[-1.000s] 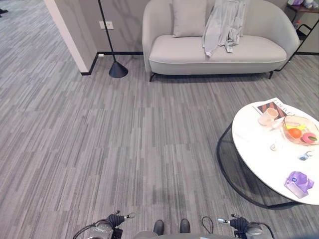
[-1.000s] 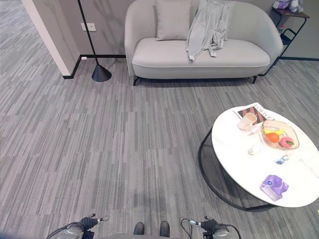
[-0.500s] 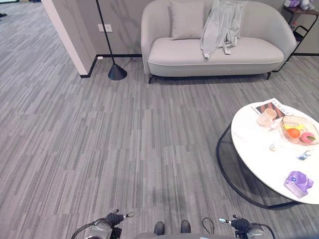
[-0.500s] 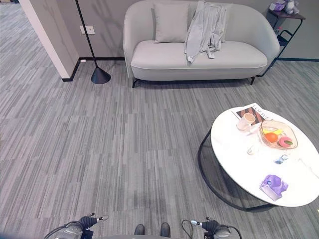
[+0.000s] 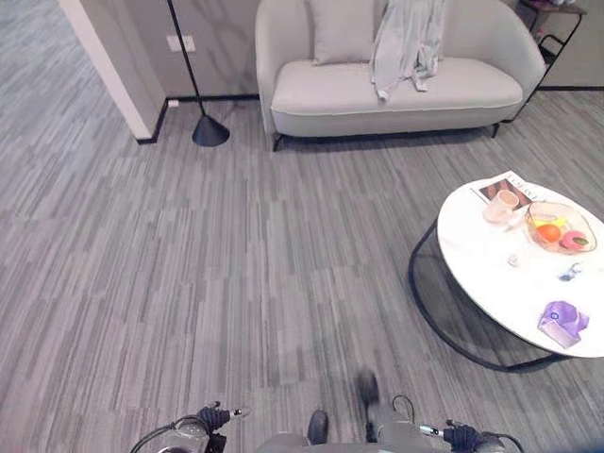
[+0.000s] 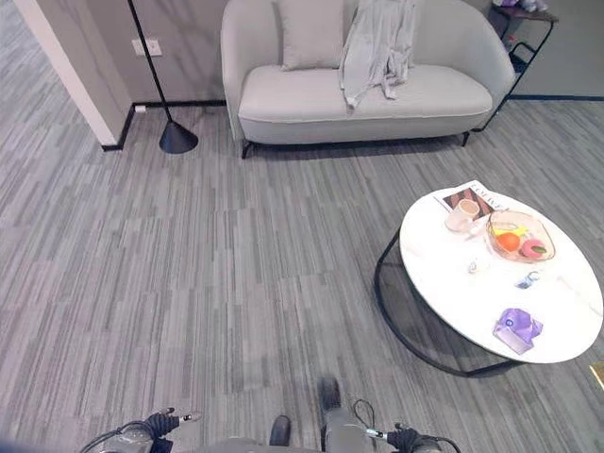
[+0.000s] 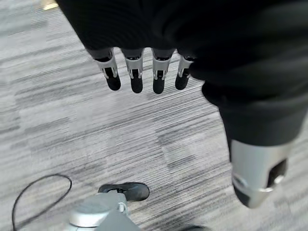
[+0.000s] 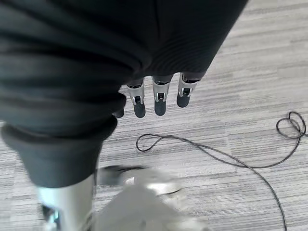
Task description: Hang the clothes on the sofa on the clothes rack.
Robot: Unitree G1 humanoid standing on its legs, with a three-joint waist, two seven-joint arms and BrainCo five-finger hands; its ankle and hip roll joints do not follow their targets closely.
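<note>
A light grey garment (image 5: 406,42) hangs draped over the backrest of the pale sofa (image 5: 330,90) at the far side of the room, its lower part lying on the seat. My left hand (image 5: 212,417) hangs low at the bottom edge of the eye views, far from the sofa. In the left wrist view its fingers (image 7: 136,77) are relaxed and straight over the carpet, holding nothing. My right hand (image 5: 462,436) hangs low at the bottom right. Its fingers (image 8: 160,101) are also straight and empty.
A round white coffee table (image 5: 491,283) stands at the right with a magazine, a cup, a fruit bowl (image 5: 561,229) and a purple item. A floor lamp base (image 5: 209,130) and a wall corner (image 5: 104,66) stand left of the sofa. A cushion (image 5: 342,33) rests on the sofa.
The whole picture has shifted: the sofa and table sit higher and a little further left, so the camera has moved. Both hands stay hanging low and empty.
</note>
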